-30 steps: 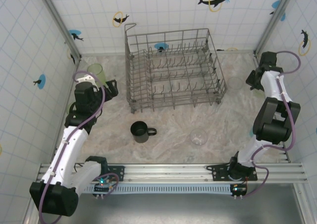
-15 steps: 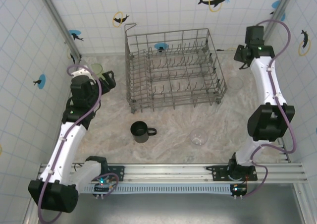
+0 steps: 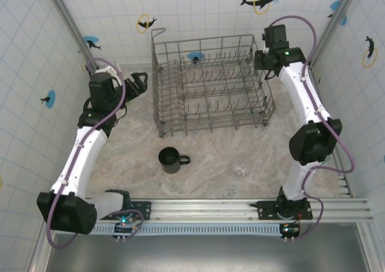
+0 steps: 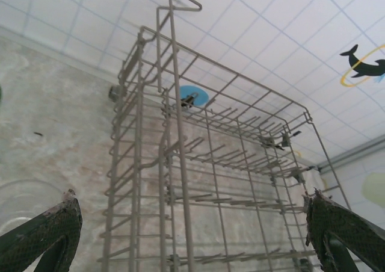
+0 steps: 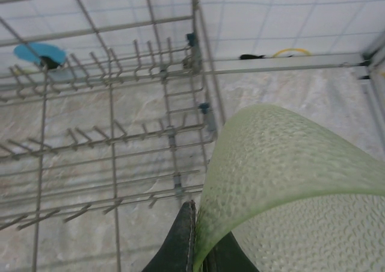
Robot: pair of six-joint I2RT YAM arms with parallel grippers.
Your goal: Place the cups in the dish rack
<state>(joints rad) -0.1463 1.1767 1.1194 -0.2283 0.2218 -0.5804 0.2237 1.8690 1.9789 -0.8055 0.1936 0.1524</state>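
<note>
The grey wire dish rack (image 3: pixel 157 85) stands at the back middle of the table. My right gripper (image 5: pixel 201 236) is shut on the rim of a translucent light green tumbler (image 5: pixel 283 163), one finger inside and one outside. It hangs above the rack's (image 5: pixel 111 103) far right corner (image 3: pixel 263 61). My left gripper (image 3: pixel 141 79) is open and holds nothing, level with the rack's left side; in the left wrist view its fingers (image 4: pixel 45 227) frame the rack (image 4: pixel 180 133). A black mug (image 3: pixel 170 160) and a clear glass (image 3: pixel 241 166) stand on the table in front of the rack.
A clear glass rim (image 4: pixel 21 194) shows low on the left beside my left finger. Tiled walls close in the back and both sides. The rail (image 3: pixel 204 209) carrying the arm bases runs along the near edge.
My right arm has swung left from the right wall to the rack's far right corner, carrying the green tumbler. My left arm has moved toward the back and turned to face the rack.
</note>
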